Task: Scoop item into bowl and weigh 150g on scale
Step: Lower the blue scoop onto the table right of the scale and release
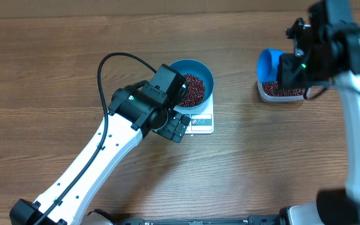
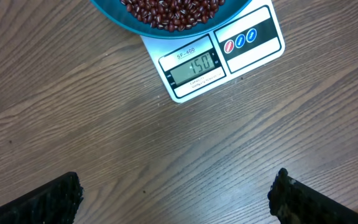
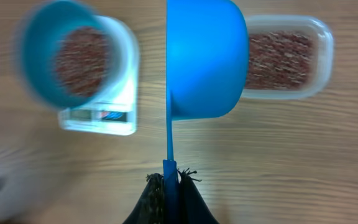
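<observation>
Blue bowl point(image 1: 197, 70) of red-brown beans point(image 1: 192, 89) sits on the white scale point(image 1: 202, 124) at mid-desk point(image 1: 55, 75), display reading 150. Left claw point(image 2: 176, 194) hangs spread at the bowl's 7 o'clock. At 3 o'clock, right claw point(image 3: 169, 182) pinches the handle of a blue scoop point(image 3: 204, 62) by the clear tub point(image 3: 291, 59).

We count one bowl point(image 1: 206, 70), one scale point(image 1: 203, 124), one scoop point(image 1: 269, 62) and one clear tub point(image 1: 262, 94). The beans point(image 1: 192, 89) lie in two heaps, one in the bowl and one in the tub. The scale carries three round buttons point(image 2: 240, 40). We see two arms: the left arm point(image 1: 99, 147) and the right arm point(image 1: 355, 119).
</observation>
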Available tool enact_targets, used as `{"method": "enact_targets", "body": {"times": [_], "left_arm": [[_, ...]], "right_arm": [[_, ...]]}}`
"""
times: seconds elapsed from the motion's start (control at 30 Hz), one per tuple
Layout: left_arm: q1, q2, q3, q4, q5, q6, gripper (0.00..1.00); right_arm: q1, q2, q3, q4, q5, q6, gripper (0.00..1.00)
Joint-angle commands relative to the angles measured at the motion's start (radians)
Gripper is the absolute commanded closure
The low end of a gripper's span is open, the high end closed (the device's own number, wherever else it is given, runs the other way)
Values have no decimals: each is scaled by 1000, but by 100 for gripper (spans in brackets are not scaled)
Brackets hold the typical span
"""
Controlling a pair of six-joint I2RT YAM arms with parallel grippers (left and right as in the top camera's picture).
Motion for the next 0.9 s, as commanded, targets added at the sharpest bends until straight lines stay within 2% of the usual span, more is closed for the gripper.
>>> {"method": "enact_targets", "body": {"times": [0.0, 0.03, 0.13, 0.23, 0.47, 0.63, 0.77, 0.8, 0.87], "left_arm": [[3, 3, 2, 1, 5, -10, 1], [3, 3, 2, 1, 5, -10, 0], [3, 3, 2, 1, 5, -10, 0], [3, 3, 2, 1, 5, -10, 0], [3, 3, 2, 1, 5, -10, 0], [3, 3, 2, 1, 5, -10, 0], [3, 3, 2, 1, 5, -10, 0], [3, 3, 2, 1, 5, -10, 1], [3, 3, 2, 1, 5, -10, 0]], "right_arm": [[0, -63, -3, -21, -135, -47, 96], [0, -70, -19, -21, -138, -48, 96], [0, -110, -241, 0, -185, -50, 96], [0, -162, -487, 103, -303, -100, 96], [-2, -247, -893, 335, -320, -87, 96], [-32, -247, -1037, 482, -319, -65, 96], [-139, -247, -1097, 515, -312, -62, 96], [-168, -247, -1098, 511, -312, -61, 95], [-201, -247, -1098, 504, -312, -61, 77]]}}
